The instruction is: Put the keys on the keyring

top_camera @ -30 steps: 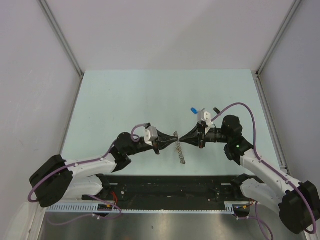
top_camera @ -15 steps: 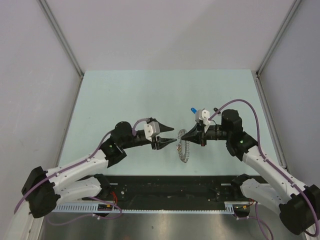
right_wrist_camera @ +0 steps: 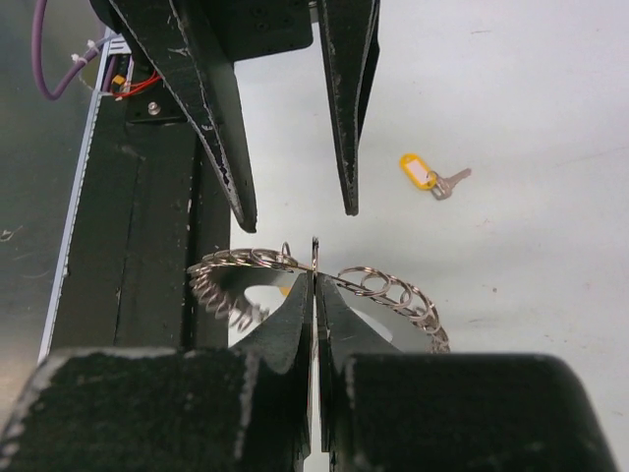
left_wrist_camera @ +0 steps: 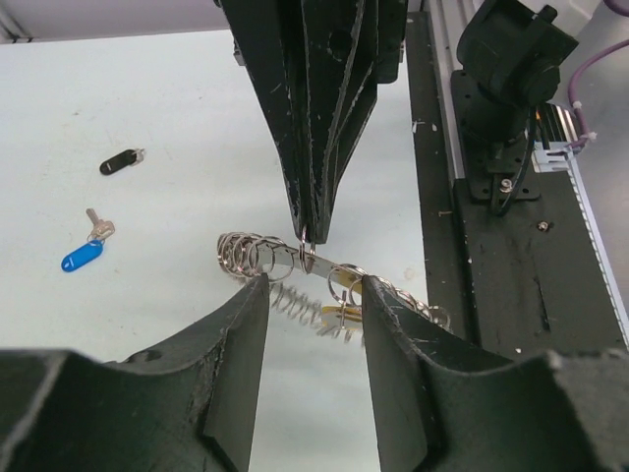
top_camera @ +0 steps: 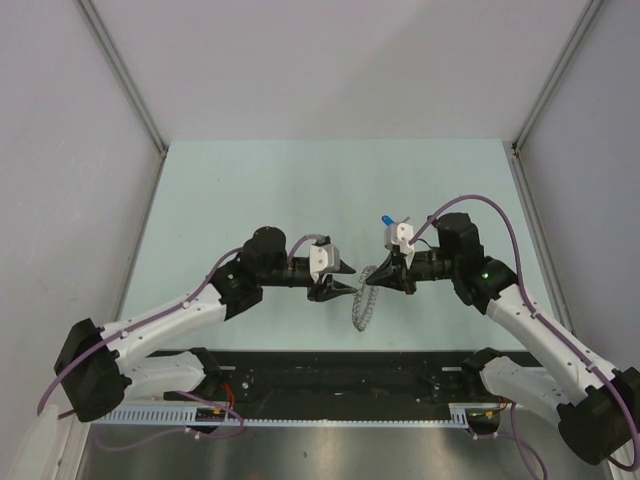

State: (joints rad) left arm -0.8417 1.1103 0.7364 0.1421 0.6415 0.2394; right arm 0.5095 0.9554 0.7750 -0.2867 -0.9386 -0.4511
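Right hand (right_wrist_camera: 314, 278) tight on one keyring (left_wrist_camera: 244, 254), left hand (left_wrist_camera: 307, 287) agape; three keys (left_wrist_camera: 82, 257).

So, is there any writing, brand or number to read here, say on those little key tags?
None readable. The yellow key has a pale label window on its head, too small to tell if anything is written; the blue key, the black key and the keyring show no marks.

A robotics lab test cell: plain grey panel walls (top_camera: 330, 70), aluminium corner struts (top_camera: 127, 85), pale mint table (top_camera: 250, 190).
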